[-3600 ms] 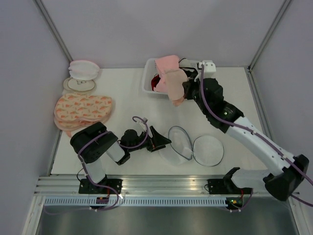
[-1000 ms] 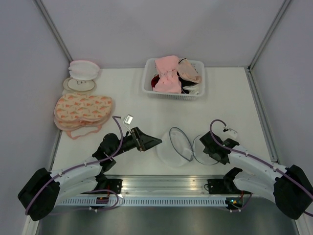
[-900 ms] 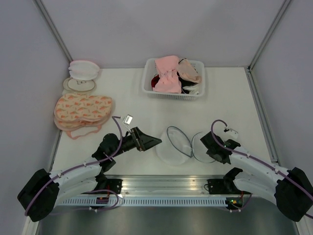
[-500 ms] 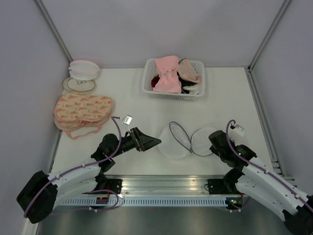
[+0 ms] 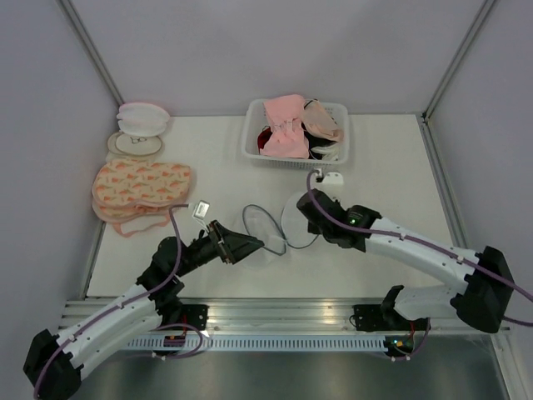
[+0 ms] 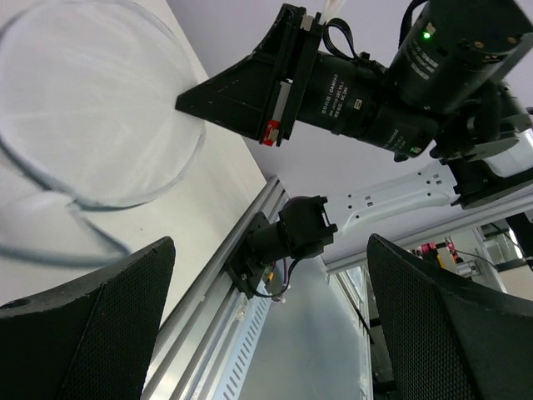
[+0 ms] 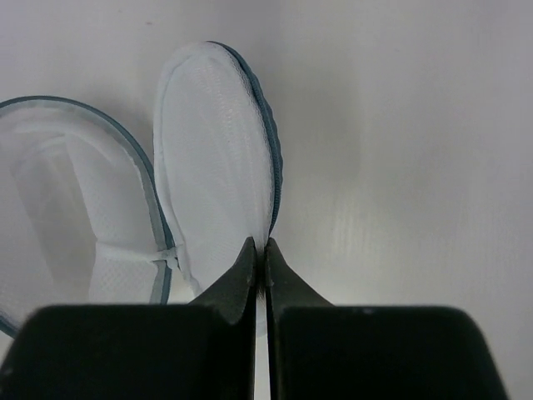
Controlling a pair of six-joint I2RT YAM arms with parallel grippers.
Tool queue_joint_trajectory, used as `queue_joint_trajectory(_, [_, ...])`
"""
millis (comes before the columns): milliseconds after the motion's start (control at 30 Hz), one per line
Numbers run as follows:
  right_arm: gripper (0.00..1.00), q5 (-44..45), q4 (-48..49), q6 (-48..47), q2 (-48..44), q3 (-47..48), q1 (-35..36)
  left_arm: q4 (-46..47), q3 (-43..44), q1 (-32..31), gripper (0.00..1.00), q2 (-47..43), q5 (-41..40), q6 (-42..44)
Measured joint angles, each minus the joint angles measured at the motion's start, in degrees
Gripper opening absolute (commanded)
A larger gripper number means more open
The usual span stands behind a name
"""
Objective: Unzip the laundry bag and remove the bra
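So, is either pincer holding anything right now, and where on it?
The right pincer is shut on the laundry bag, pinching the dark zipper rim of one half. The left pincer stands open, empty.

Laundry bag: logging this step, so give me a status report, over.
Left fingers open, holding nothing. Right fingers shut on laundry bag rim. Bag unzipped and empty; bra in basket. Nothing in the way.
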Motion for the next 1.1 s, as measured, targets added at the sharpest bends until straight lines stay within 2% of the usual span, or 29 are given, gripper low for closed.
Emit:
queue_joint_trajectory(167, [0.0, 7.3, 0.1, 0.0, 10.9, 10.8, 8.2, -9.4, 0.0, 0.0, 1.0, -10.8, -3.1, 0.7])
queue_joint_trajectory(333, [0.0, 16.5, -6.3, 4.7, 14.0, 15.7, 8.9, -20.3, 1.0, 0.0, 1.0, -20.9, -6.4, 1.9])
queue_joint_trajectory(400, [0.0, 21.3, -11.7, 7.9, 14.2, 17.6, 8.9, -23.3, 1.6, 0.0, 1.0, -23.1, -7.3, 2.0])
queue_joint_trajectory(667, [0.0, 35.8, -32.3, 18.1, 19.4, 24.5, 8.9, -28.9, 1.9, 0.0, 1.0, -24.5, -8.9, 2.4])
queue_joint_trajectory(833, [0.0, 41.0, -37.2, 18.0, 27.7, 28.1, 9.3, -29.6, 2.0, 0.0, 1.0, -23.9, -9.2, 2.5])
queue_joint_trajectory(1100, [0.0, 47.0, -38.6, 15.4, 41.1, 36.4, 13.3, -31.0, 2.0, 0.0, 1.0, -24.9, -9.4, 2.6])
